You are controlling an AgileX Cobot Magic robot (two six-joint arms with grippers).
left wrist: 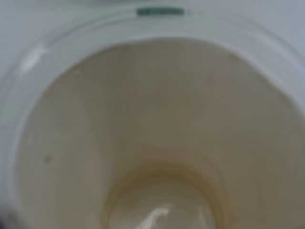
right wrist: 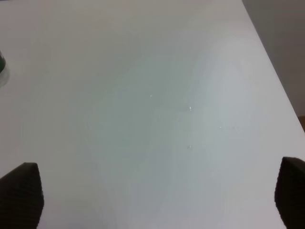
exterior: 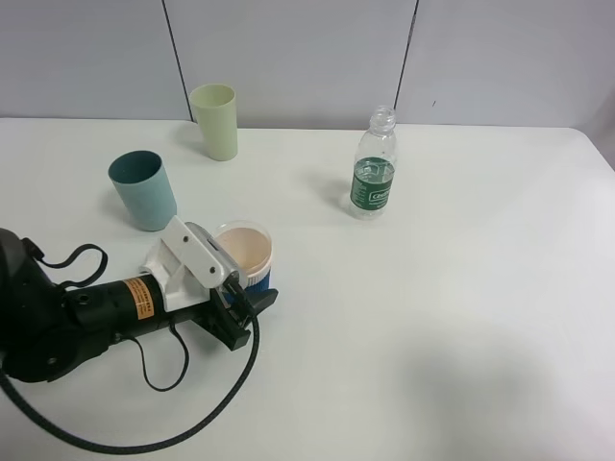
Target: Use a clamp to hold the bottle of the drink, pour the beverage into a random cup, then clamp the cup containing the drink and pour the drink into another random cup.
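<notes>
From the high camera, I am seeing my left gripper (exterior: 252, 303) sitting around the blue-sleeved cup (exterior: 246, 252) at about seven o'clock of the table (exterior: 461, 288); I cannot tell whether it is gripping. The teal tumbler (exterior: 143, 190) is standing at ten o'clock, the bottle (exterior: 373, 165) at one.

Left wrist: the cup's beige inside (left wrist: 157, 138) is filling the view.

Right wrist: my right gripper (right wrist: 157, 200) is hanging wide open over bare table.
</notes>
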